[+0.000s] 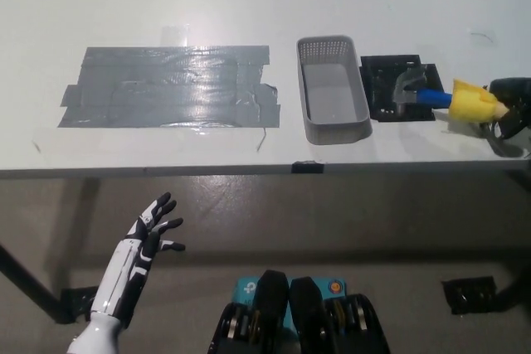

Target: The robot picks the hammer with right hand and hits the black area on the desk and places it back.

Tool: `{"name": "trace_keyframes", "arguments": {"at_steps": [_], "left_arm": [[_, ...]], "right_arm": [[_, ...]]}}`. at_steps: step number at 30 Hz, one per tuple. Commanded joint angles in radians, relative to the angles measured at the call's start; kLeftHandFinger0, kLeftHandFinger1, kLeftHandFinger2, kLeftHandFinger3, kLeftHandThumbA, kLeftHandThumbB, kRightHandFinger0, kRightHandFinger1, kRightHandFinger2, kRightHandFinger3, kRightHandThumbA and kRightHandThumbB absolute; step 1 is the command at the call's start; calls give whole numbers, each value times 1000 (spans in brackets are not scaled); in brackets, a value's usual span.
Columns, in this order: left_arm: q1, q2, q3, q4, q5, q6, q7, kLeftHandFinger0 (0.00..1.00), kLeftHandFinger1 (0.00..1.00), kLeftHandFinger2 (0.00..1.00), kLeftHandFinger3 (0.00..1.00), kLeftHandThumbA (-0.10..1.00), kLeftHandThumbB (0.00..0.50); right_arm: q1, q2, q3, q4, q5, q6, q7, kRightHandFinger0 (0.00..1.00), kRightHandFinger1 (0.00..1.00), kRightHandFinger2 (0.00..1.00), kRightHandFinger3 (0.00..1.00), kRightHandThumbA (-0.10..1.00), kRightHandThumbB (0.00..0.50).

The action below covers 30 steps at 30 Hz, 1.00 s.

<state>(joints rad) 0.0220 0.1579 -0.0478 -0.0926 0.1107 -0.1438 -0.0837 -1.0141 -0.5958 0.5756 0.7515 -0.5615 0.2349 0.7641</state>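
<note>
Below the counter (249,6) edge at the lower left, the white left robot hand (155,225) hangs idle with fingers spread, holding nothing. Further right lie a grey tape patch (170,86) and a grey plastic basket (333,89). Next, the blue-and-yellow-handled hammer (436,97) rests its steel head on the black square area (396,87), apparently mid-strike, gripped by the black right robot hand (508,109).

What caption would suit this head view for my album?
Black right hand brings the hammer down on the black patch beside a grey basket; white left hand waits open below the table.
</note>
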Motion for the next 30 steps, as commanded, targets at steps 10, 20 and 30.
{"name": "trace_keyframes", "arguments": {"at_steps": [10, 20, 30], "left_arm": [[-3, 12, 7, -25, 14, -15, 3, 677, 862, 964, 942, 1000, 141], [-8, 12, 8, -22, 10, -32, 3, 662, 842, 956, 938, 1000, 113], [-1, 12, 9, -24, 13, -35, 6, 658, 828, 943, 934, 1000, 110]], "right_arm": [[-97, -20, -48, 13, 5, -36, -23, 115, 669, 872, 234, -100, 111], [-195, -17, -303, 62, 208, -18, 60, 1, 478, 833, 929, -100, 137], [-169, 53, -420, 240, 253, -5, -59, 1, 404, 862, 975, -100, 146]]}}
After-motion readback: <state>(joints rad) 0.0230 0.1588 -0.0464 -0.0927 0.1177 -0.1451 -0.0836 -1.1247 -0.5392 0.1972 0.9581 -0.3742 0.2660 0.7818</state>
